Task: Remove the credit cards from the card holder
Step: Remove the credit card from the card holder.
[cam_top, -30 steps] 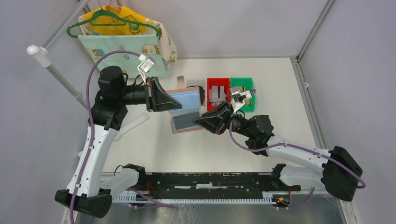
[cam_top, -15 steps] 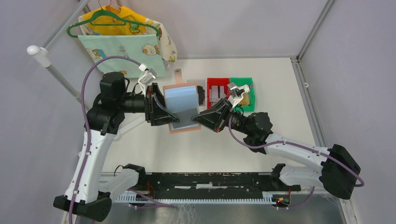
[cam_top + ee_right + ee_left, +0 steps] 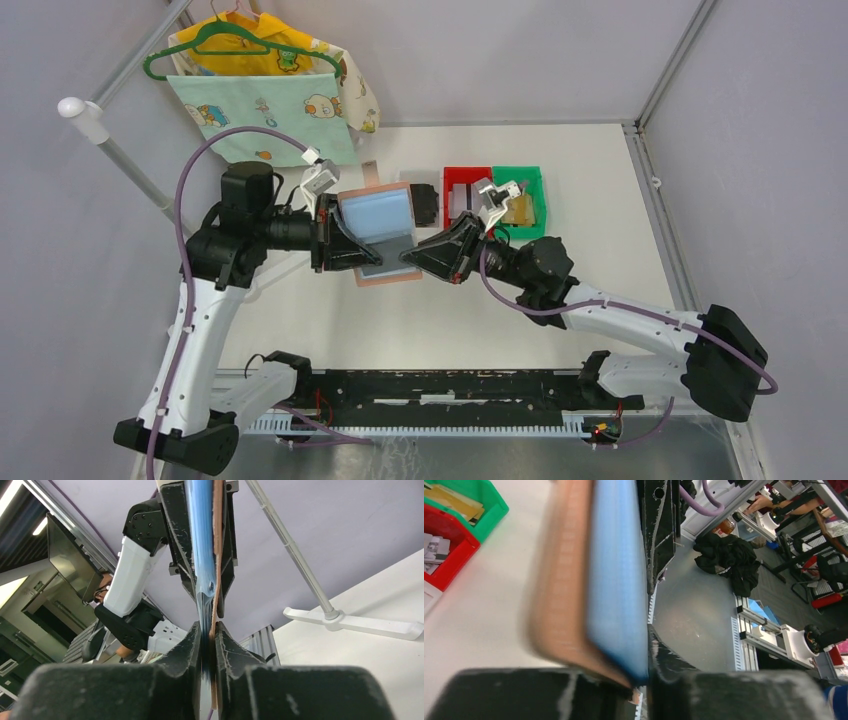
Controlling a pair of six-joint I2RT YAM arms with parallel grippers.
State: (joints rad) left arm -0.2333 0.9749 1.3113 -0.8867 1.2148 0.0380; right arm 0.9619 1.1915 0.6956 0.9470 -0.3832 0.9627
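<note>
The left fingers (image 3: 514, 695) clamp the opened card holder (image 3: 378, 212), the right fingers (image 3: 170, 672) pinch its blue sleeve edge opposite them; extraction seems barely begun, and next the right fingers must draw 1 card straight out.

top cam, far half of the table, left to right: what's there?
white pole knob → hanging clothes → card holder → black block → red bin → green bin. Both grippers overlap the holder, so they are left out.
</note>
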